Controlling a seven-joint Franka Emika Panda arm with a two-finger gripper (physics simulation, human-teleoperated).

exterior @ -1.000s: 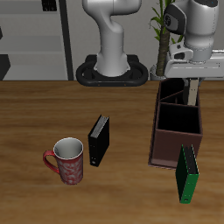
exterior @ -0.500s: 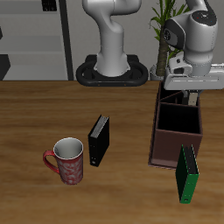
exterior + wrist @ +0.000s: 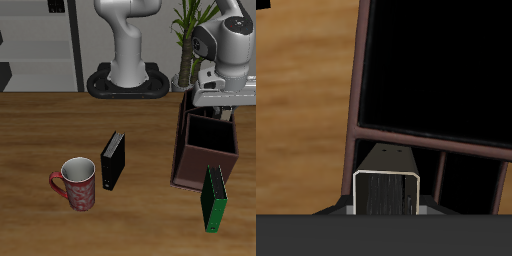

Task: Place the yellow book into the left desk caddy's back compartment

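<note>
The gripper point(image 3: 222, 108) hangs directly over the far end of the left desk caddy point(image 3: 205, 150), its fingers hidden behind the hand, so whether it is clamped or parted cannot be told. In the wrist view the yellow book point(image 3: 387, 180) stands upright just beyond a divider, inside the back compartment point(image 3: 426, 175). A green book point(image 3: 214, 198) stands in front of the caddy's near end; a black book point(image 3: 112, 161) and a red mug point(image 3: 77, 184) stand well apart on the table point(image 3: 40, 130).

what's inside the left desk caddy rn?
The left desk caddy shows a big dark section with nothing visible. The hand covers the back compartment; the wrist view shows a book-like block there.
</note>
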